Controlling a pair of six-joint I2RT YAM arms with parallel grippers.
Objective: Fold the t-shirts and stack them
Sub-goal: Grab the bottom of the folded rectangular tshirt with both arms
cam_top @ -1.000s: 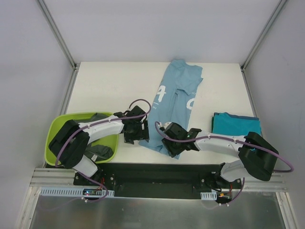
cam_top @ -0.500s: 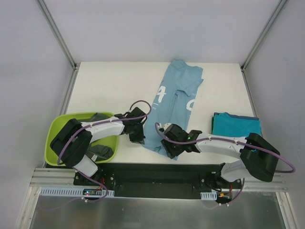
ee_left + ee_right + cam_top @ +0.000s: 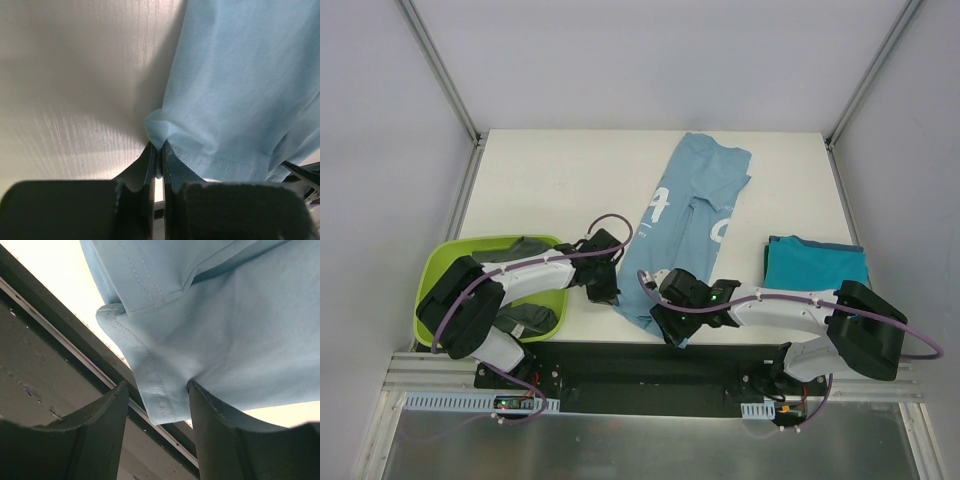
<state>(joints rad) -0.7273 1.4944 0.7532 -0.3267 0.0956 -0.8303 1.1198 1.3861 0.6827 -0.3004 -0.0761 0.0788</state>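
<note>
**From above:** the light blue t-shirt (image 3: 695,195) lies stretched out on the white table (image 3: 550,180). Its long axis runs from the far edge toward me, with the hem end nearest the arms. My left gripper (image 3: 604,287) sits at the hem's left corner. My right gripper (image 3: 670,325) is at the hem's right corner, by the table's near edge, so each arm has the corner on its own side. A folded teal t-shirt (image 3: 817,262) rests well apart to the right. Dark grey t-shirts (image 3: 525,246) lie in the lime-green tub (image 3: 435,270) on the left.

**Left wrist:** the jaws are pressed together on a small pucker of the shirt's side edge, just beside the stitched hem. The rest of the cloth spreads away ahead and to the right.

**Right wrist:** the fingers (image 3: 102,430) stand spread. The stitched hem corner hangs between them, not pinched, with the black rail (image 3: 40,350) below.

I judge the fold depends on holding both hem corners and carrying them away from me along the long axis. The right jaws have to close first.
</note>
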